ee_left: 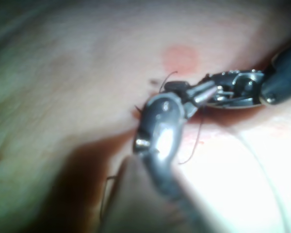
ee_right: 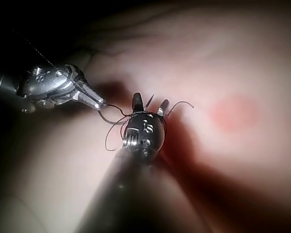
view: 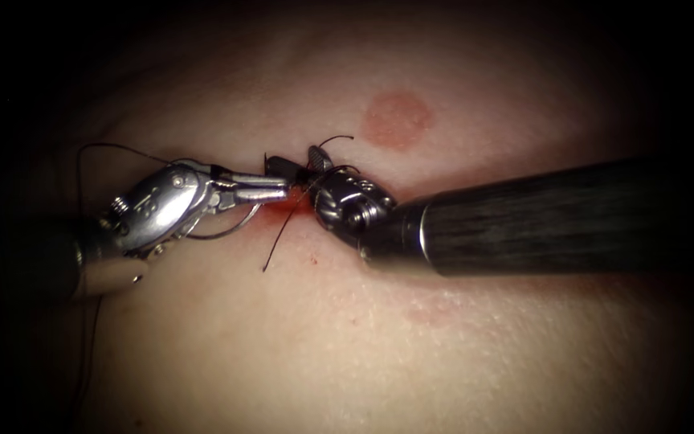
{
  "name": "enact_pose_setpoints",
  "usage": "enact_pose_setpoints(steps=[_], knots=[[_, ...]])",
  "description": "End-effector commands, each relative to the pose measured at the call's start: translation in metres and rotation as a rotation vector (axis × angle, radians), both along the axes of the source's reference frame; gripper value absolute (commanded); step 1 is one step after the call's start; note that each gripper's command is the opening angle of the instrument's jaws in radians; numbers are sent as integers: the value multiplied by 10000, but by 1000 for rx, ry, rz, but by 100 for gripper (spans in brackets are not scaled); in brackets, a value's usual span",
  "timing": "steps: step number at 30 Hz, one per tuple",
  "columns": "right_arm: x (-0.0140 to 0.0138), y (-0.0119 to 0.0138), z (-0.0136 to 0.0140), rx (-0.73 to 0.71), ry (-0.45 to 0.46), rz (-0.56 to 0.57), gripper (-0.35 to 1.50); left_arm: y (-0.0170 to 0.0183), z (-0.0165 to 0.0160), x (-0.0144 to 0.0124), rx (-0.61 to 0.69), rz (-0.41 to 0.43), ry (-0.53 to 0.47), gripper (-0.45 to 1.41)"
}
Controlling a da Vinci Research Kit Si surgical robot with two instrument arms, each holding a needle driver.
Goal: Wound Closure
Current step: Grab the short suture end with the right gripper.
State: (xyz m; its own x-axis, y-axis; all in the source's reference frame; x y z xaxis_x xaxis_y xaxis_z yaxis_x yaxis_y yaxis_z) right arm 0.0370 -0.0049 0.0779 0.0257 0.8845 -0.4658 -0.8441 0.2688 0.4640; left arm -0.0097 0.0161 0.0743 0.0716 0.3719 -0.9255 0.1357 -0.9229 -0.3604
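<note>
- The left tool [view: 271, 190] is seen at the left edge of the cut [view: 297, 206], with its jaws closed narrowly on the thread [view: 276, 241]. In the right wrist view the thread is seen leaving the very tip of those jaws.
- The right tool [view: 299, 163] is set just right of the cut. Its jaws stand apart and nothing is seen clamped between them.
- Thread is draped across the right tool just behind its jaws. One short end curls up beyond it and another hangs down over the tissue [view: 323, 337] below the cut.
- Red fluid [view: 276, 212] is spread at the cut, under the left jaws.
- The step is judged to be thread handling at the cut, not needle driving. No stage can be named beyond that.
- Any further move is judged to call for steady tension, with the draped thread kept off the wrist joint.
- A thin arc [view: 230, 227] is seen below the left tool. Whether it is the needle or a thread loop cannot be told, so the needle's place is left unsettled.
- The cut itself is largely covered by both tools.
</note>
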Motion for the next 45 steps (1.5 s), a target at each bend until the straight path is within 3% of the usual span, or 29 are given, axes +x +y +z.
enact_pose_setpoints(steps=[1, 9, 13, 45], knots=[[5, -4, 5, 0, 1, -1, 101, -3, 7, -6, 1, 0, -1, -35], [-1, -8, 5, -14, -14, 6, 99, -5, 5, -4, 1, 2, -2, -35], [-6, -10, 3, -24, -19, 11, 101, -25, 8, -3, -8, -6, 7, -35], [-2, -5, 0, -35, -13, 32, 106, -21, 0, -8, 5, 3, 0, -35]])
